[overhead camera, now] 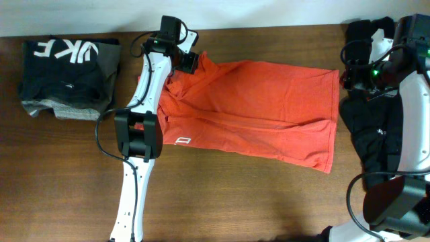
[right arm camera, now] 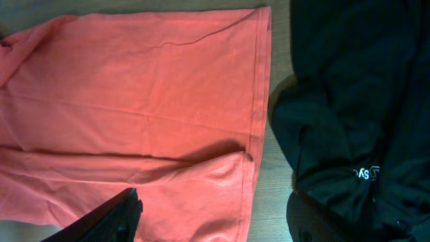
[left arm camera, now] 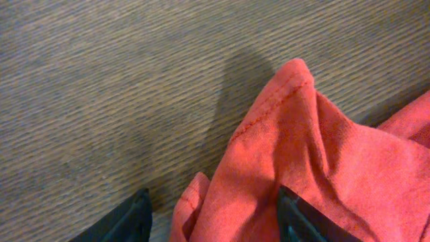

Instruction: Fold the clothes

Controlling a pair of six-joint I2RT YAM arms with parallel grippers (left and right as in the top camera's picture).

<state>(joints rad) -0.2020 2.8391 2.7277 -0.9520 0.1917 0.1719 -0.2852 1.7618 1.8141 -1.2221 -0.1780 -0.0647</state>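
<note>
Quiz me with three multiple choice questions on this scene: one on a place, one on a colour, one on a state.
1. Where on the table is the folded dark garment? A left end; B centre; C right end.
2. What colour is the spread T-shirt? A blue; B orange-red; C white.
3. How is the right gripper? A shut on cloth; B open; C out of view.
Answers: 1 A, it lies at the overhead view's left edge. 2 B, all views show it. 3 B, its fingers stand wide apart.
</note>
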